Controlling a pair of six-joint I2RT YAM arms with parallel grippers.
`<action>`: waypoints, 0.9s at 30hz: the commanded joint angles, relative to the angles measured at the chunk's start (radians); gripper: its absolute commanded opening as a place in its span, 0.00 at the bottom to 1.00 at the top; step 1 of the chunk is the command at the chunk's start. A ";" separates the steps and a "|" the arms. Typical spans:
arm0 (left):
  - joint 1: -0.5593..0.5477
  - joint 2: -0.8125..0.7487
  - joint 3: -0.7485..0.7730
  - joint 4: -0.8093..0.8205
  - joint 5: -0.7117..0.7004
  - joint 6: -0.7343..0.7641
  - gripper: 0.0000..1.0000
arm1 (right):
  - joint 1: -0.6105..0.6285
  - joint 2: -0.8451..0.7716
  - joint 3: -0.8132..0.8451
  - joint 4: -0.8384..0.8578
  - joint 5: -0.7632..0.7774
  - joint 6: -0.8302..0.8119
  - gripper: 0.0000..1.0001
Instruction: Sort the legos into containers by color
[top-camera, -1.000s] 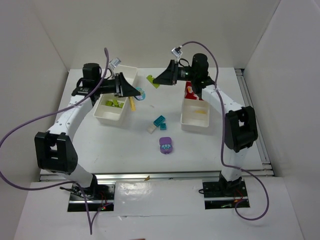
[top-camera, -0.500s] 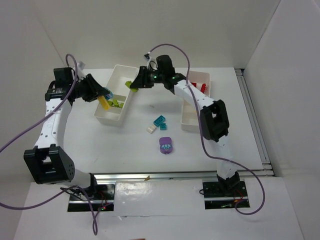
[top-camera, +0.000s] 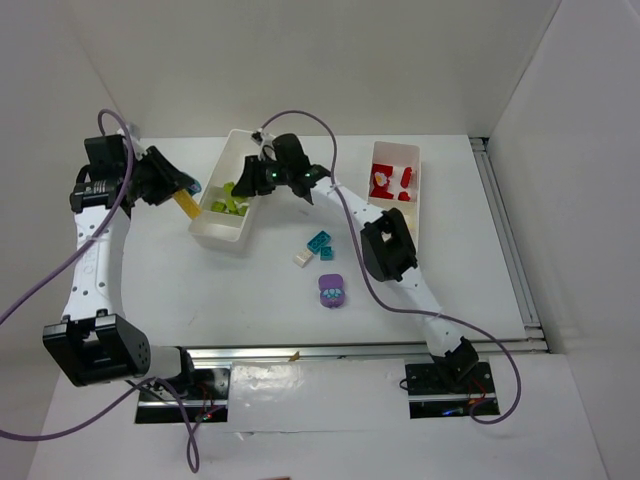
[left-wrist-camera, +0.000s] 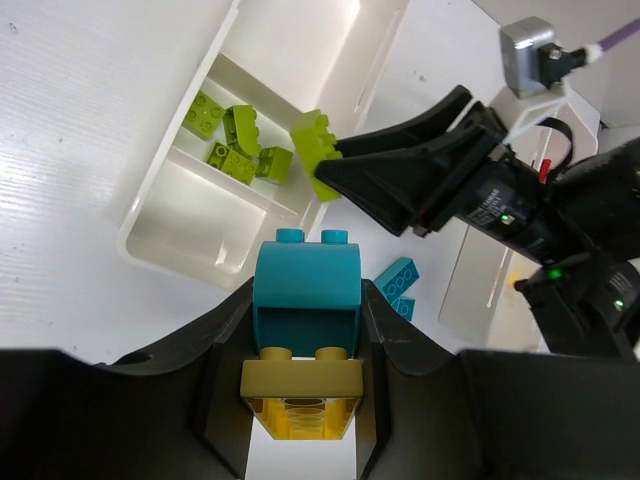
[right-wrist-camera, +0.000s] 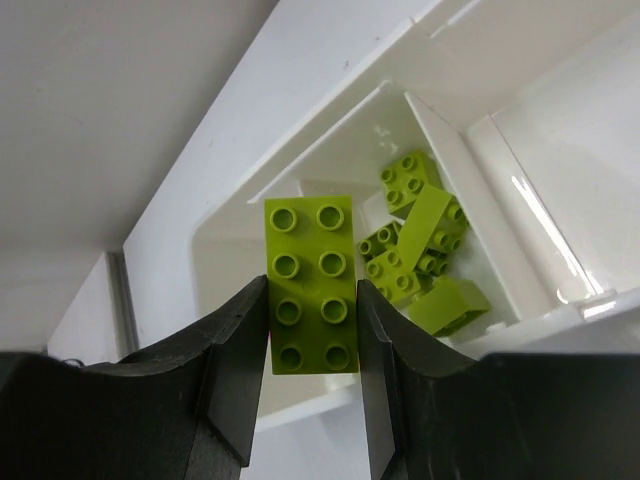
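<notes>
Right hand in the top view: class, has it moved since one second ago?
Yes. The right hand has swung left, from beside the red-brick tray to above the left tray, where it holds a lime brick.

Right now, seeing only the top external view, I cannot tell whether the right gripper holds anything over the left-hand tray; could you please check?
Observer: Yes. In the right wrist view, the right gripper is shut on a lime green brick, two studs by four.
Operator: Thank you. What lies beneath it?
Observer: The tray compartment holding the other lime bricks.
Operator: And is the left gripper carrying only yellow?
Observer: No. The left wrist view shows a teal brick between its fingers, joined to the yellow brick.
</notes>
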 joint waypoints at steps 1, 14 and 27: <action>0.003 -0.033 0.031 0.000 0.000 -0.026 0.00 | 0.007 0.070 0.081 0.079 0.031 0.006 0.18; 0.013 -0.033 0.021 0.000 0.038 -0.017 0.00 | 0.036 0.083 0.104 0.105 0.054 0.005 0.70; -0.040 0.009 0.019 0.057 0.170 -0.017 0.00 | -0.042 -0.282 -0.153 0.113 0.072 -0.041 0.62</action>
